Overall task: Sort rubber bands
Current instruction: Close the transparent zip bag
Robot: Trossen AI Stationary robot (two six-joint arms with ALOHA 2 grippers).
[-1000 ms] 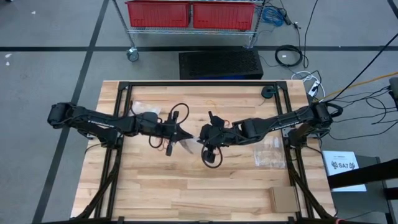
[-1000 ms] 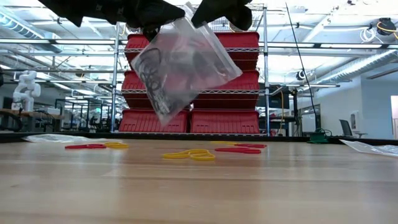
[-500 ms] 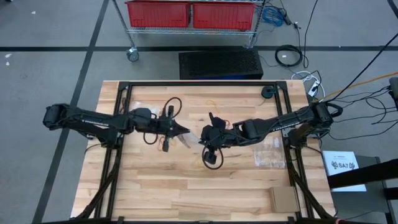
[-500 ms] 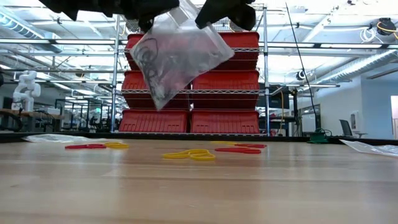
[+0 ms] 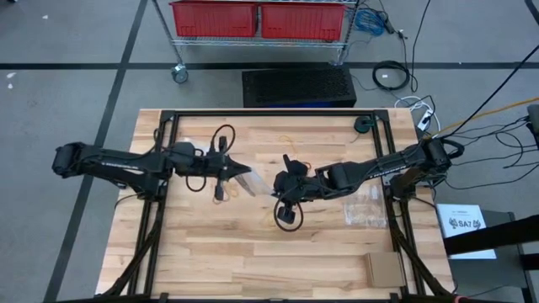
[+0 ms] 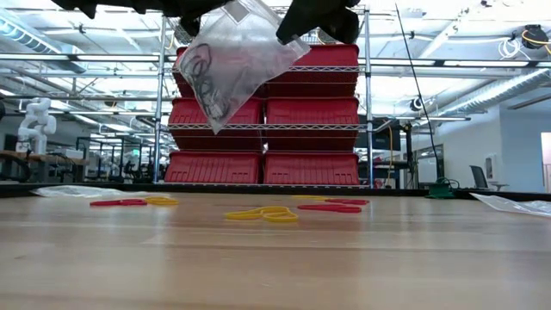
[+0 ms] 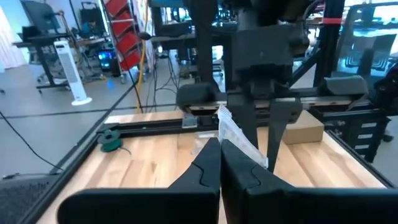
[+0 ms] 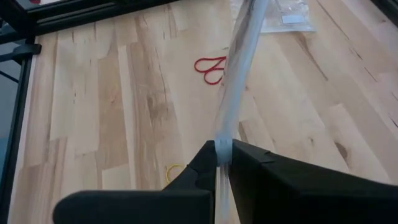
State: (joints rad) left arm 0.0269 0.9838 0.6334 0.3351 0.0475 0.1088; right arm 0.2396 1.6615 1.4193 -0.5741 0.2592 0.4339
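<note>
Two arms work over the tabletop (image 5: 253, 244), sharing one clear bag (image 6: 245, 65) of black rubber bands (image 6: 205, 82). Two spare bags (image 5: 368, 206) lie flat. Loose bands show in two colours: red (image 6: 331, 207) and yellow (image 6: 267, 213).

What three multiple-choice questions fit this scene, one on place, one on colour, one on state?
1. Where is the clear bag?
A. Flat on the table
B. Held up between both arms
C. In a red bin

2. What colour are the bands inside the bag?
A. Black
B. Red
C. Yellow

3. How is the right gripper?
A. Wide open
B. Shut on the bag
C. Shut on nothing

Key: 1 B, it hangs above the table from the left gripper and the right gripper. 2 A, dark loops show through the plastic. 3 B, its jaws pinch the bag's edge.
</note>
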